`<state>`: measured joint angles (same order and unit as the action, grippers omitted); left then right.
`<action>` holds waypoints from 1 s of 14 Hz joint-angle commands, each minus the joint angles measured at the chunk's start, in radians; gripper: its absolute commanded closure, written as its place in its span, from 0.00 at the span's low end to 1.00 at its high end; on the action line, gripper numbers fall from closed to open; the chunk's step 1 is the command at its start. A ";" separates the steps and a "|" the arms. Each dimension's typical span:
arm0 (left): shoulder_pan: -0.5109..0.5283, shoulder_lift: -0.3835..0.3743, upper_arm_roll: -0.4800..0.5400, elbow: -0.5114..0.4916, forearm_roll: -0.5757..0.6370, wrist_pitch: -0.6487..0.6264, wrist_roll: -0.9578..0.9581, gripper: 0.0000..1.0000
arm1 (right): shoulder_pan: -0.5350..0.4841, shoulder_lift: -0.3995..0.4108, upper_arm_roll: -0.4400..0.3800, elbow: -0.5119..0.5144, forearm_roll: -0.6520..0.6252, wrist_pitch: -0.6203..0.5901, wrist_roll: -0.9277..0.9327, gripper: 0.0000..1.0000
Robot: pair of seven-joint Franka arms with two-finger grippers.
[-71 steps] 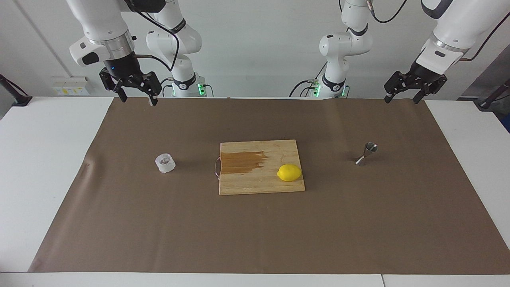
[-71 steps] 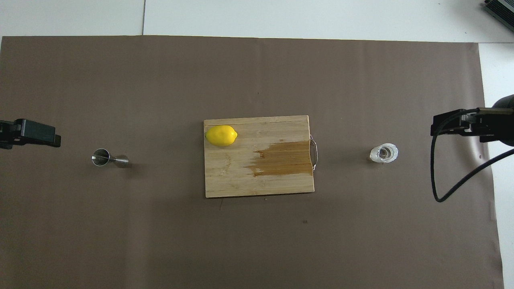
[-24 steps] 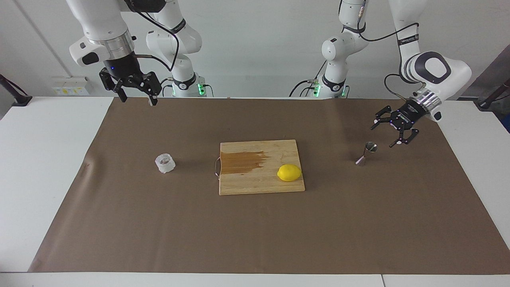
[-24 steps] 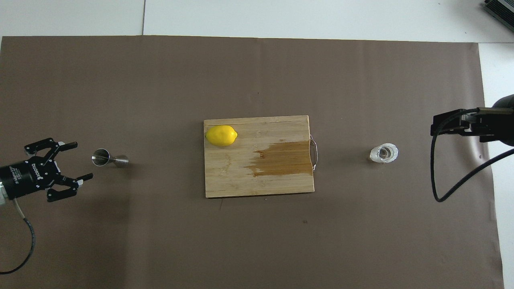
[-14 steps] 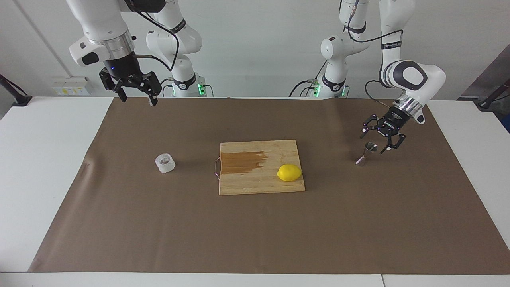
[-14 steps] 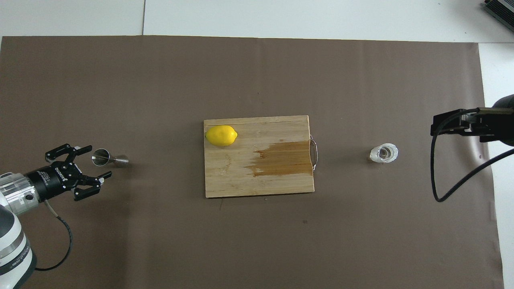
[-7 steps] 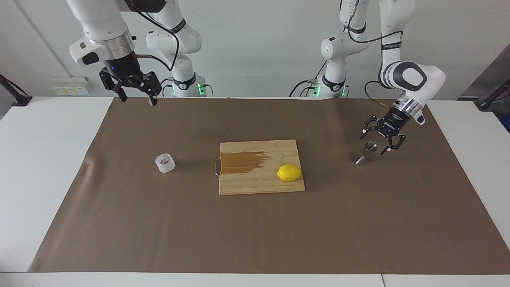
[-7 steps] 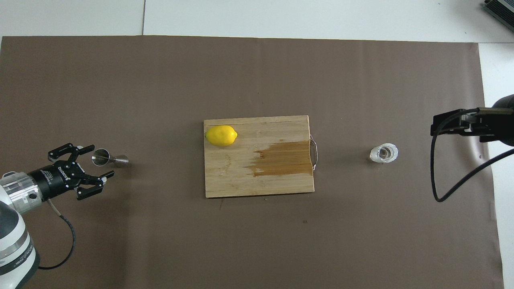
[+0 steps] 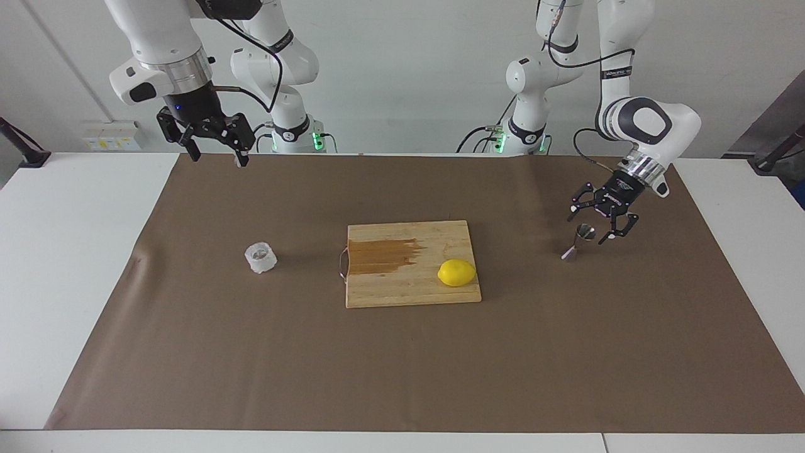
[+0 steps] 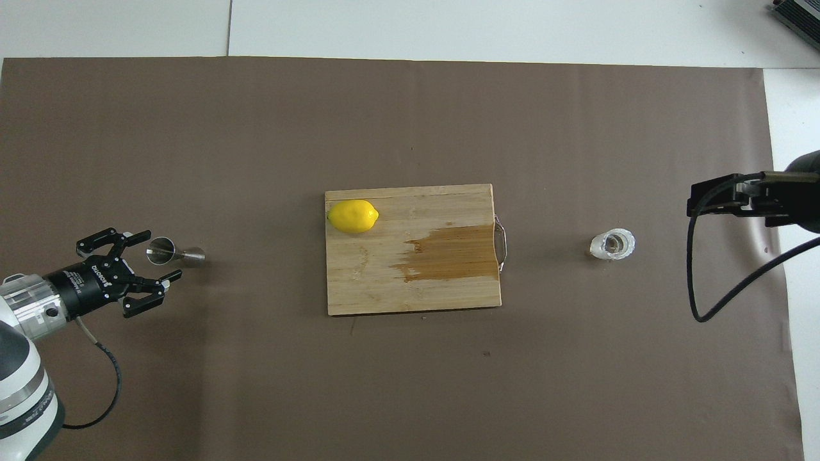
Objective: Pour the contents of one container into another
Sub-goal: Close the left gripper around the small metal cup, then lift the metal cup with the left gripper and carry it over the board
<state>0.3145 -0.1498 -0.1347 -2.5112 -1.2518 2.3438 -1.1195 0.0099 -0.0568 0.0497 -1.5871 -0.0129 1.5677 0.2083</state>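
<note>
The left gripper (image 9: pixel 592 228) has its fingers spread wide around the jigger (image 9: pixel 579 241) (thin and tippy), which stands at the left arm's end of the bench (image 9: pixel 402 352). A crooked squeeze could knock it over. The right gripper (image 9: pixel 217 155), fingers open, waits up high, well apart from the glass (image 9: pixel 260 257).
</note>
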 commanded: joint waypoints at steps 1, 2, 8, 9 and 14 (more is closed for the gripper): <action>-0.014 0.006 0.009 0.003 -0.021 0.022 0.004 0.24 | -0.018 -0.018 0.007 -0.016 0.027 -0.008 -0.021 0.00; -0.014 0.006 0.009 0.005 -0.021 0.020 0.004 0.25 | -0.018 -0.018 0.007 -0.016 0.025 -0.008 -0.021 0.00; -0.009 0.010 0.009 0.009 -0.021 0.011 0.004 1.00 | -0.018 -0.018 0.007 -0.016 0.025 -0.008 -0.021 0.00; -0.006 0.010 0.009 0.012 -0.021 0.003 0.004 1.00 | -0.018 -0.018 0.007 -0.016 0.027 -0.008 -0.021 0.00; 0.028 0.036 0.010 0.138 -0.021 -0.150 -0.016 1.00 | -0.018 -0.018 0.007 -0.016 0.027 -0.008 -0.021 0.00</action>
<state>0.3249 -0.1443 -0.1285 -2.4427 -1.2592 2.2647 -1.1217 0.0099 -0.0568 0.0497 -1.5871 -0.0129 1.5677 0.2083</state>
